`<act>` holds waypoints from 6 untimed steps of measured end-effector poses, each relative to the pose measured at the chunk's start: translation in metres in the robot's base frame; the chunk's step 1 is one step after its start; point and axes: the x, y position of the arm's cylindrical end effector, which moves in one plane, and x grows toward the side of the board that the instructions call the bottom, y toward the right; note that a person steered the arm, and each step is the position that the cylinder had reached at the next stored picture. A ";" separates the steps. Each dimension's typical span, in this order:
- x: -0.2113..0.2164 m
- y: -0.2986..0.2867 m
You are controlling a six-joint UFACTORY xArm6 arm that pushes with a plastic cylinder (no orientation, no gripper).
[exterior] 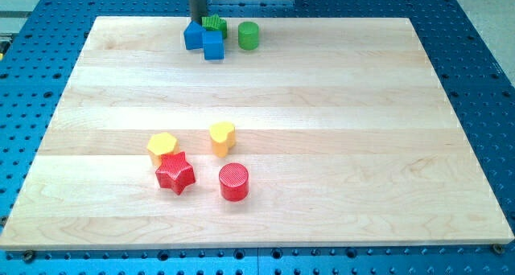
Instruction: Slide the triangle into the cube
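A blue triangle block (193, 37) lies at the view's top, left of centre, touching a blue cube (214, 45) on its right. A green star-shaped block (214, 23) sits just behind them, and a green cylinder (248, 35) stands to their right. My tip (196, 22) comes down at the top edge of the board, right behind the blue triangle and left of the green star, touching or nearly touching the triangle.
Lower on the wooden board (338, 146), a yellow hexagon (162, 146), a yellow heart-like block (222, 137), a red star (175, 172) and a red cylinder (233, 182) sit in a loose group. Blue perforated table surrounds the board.
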 end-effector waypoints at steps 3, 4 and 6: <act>0.037 -0.017; 0.083 -0.001; 0.050 -0.030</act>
